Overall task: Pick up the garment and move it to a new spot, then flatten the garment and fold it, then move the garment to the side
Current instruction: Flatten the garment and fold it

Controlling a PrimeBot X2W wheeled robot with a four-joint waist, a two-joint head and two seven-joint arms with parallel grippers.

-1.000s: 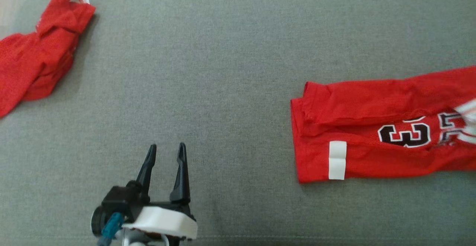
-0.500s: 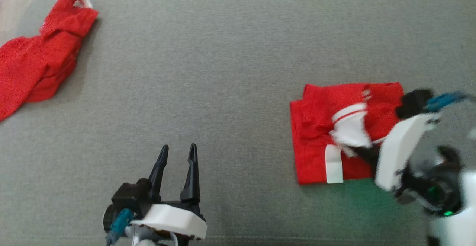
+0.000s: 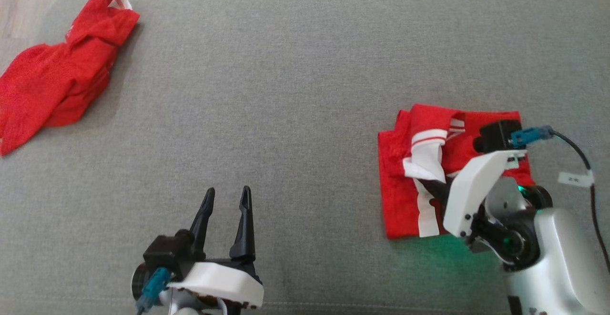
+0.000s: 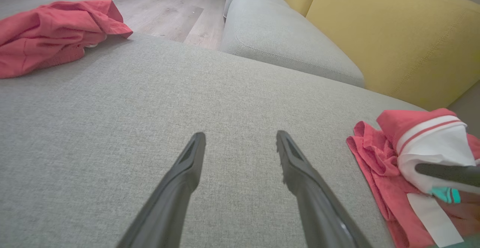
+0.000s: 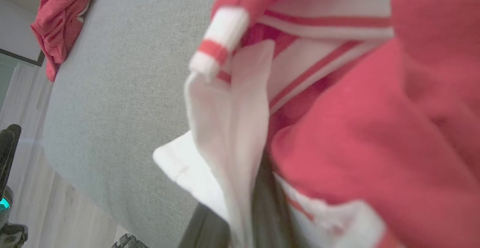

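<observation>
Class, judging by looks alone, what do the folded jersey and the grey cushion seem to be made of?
Jersey: probably thin synthetic mesh, matte; it drapes limply and looks finely pitted.
Cushion: woven upholstery cloth, matte; a flecked grey weave shows up close.

garment (image 3: 398, 205), earlier a long strip, now doubled over on itself, right tool (image 3: 431, 187) arrived, pinching its white-trimmed end

Folded garment (image 3: 398, 203) seemingly pinched by right tool (image 3: 434, 187).
</observation>
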